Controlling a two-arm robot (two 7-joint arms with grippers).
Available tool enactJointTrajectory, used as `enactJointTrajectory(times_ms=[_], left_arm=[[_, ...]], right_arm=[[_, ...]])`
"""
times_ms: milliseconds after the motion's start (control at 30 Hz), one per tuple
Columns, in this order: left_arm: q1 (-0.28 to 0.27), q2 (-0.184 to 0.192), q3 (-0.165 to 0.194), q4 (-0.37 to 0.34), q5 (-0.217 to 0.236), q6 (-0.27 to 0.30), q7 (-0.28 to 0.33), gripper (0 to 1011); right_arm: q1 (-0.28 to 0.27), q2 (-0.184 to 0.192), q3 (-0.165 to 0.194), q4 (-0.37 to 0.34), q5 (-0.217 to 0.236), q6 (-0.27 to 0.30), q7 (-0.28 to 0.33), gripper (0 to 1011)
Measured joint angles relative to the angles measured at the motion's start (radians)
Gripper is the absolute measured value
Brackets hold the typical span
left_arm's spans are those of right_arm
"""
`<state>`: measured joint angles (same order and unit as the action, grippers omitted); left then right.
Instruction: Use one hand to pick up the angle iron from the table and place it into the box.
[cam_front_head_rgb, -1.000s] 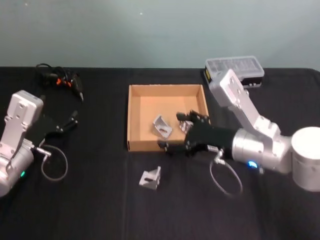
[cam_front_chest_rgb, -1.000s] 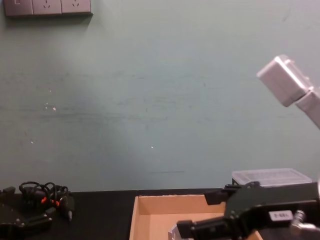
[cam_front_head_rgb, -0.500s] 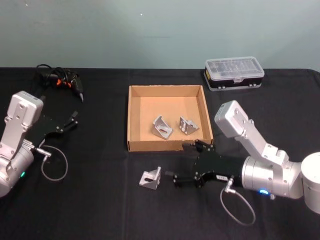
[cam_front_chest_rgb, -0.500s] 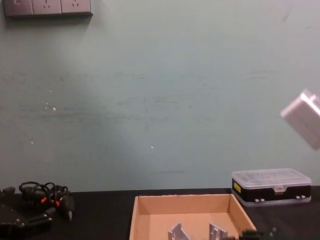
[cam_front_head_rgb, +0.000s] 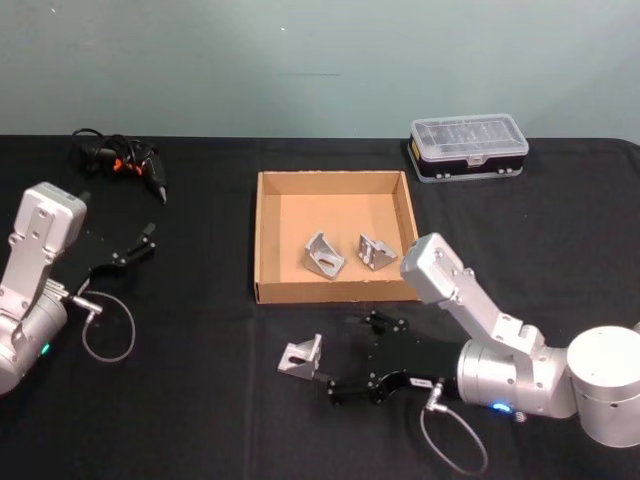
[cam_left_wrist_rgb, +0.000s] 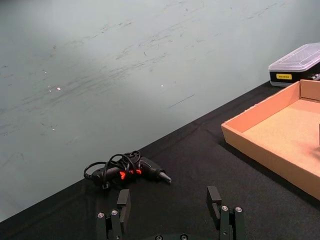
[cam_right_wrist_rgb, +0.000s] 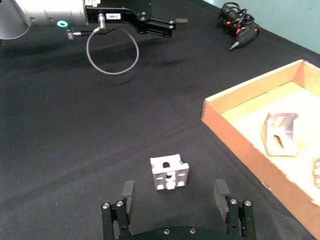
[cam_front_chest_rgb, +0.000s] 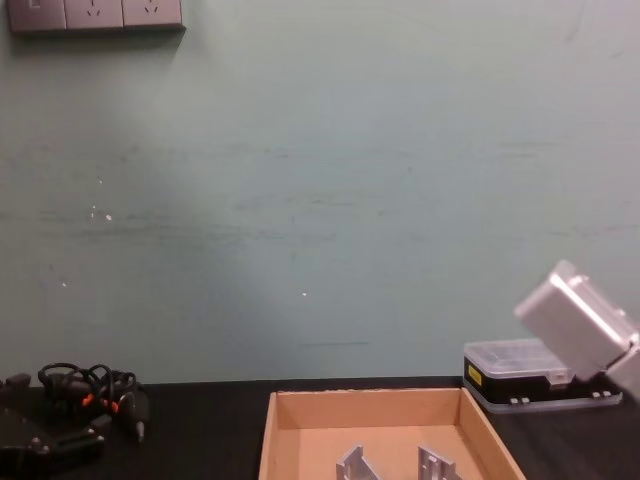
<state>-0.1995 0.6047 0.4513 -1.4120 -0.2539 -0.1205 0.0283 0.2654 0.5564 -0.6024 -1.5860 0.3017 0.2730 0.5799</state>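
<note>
Looking from the head first, Sam: where is the angle iron (cam_front_head_rgb: 301, 356)?

It lies on the black bench (cam_front_head_rgb: 200, 400), Mia, a little in front of the box (cam_front_head_rgb: 258, 240). One grey piece (cam_front_head_rgb: 324, 253) and another grey piece (cam_front_head_rgb: 376, 251) lie inside the box. The right hand (cam_front_head_rgb: 352, 358) is low and just beside the angle iron, with its fingers (cam_front_head_rgb: 345, 390) spread wide. The left hand (cam_front_head_rgb: 148, 240) rests far off at the side.

What could go wrong?

I think a finger could bump it and push it away, because it looks small and light.

And the left wrist?

The left hand (cam_left_wrist_rgb: 169, 197) holds nothing, with its fingers (cam_left_wrist_rgb: 123, 200) spread. The box (cam_left_wrist_rgb: 260, 150) is well apart, so there is no worry.

The right wrist?

The angle iron (cam_right_wrist_rgb: 170, 174) sits right at the tips of the spread fingers (cam_right_wrist_rgb: 127, 192), touching neither. If they shut too soon, they may pinch only a corner, and it could twist and pop out. The box (cam_right_wrist_rgb: 240, 95) wall is near too. A low carry might knock it.

And the chest?

The box (cam_front_chest_rgb: 370, 400) has low walls. A drop from high up might bounce out.
</note>
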Motion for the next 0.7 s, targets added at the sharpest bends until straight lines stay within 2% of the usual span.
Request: enactJointTrajectory(times_ms=[700], left_arm=[[0.0,0.0,0.0,0.0,0.0,0.0,0.0,1000]], right_arm=[[0.043,-0.053,-0.035,0.091,-0.034,-0.01,0.002,1003]])
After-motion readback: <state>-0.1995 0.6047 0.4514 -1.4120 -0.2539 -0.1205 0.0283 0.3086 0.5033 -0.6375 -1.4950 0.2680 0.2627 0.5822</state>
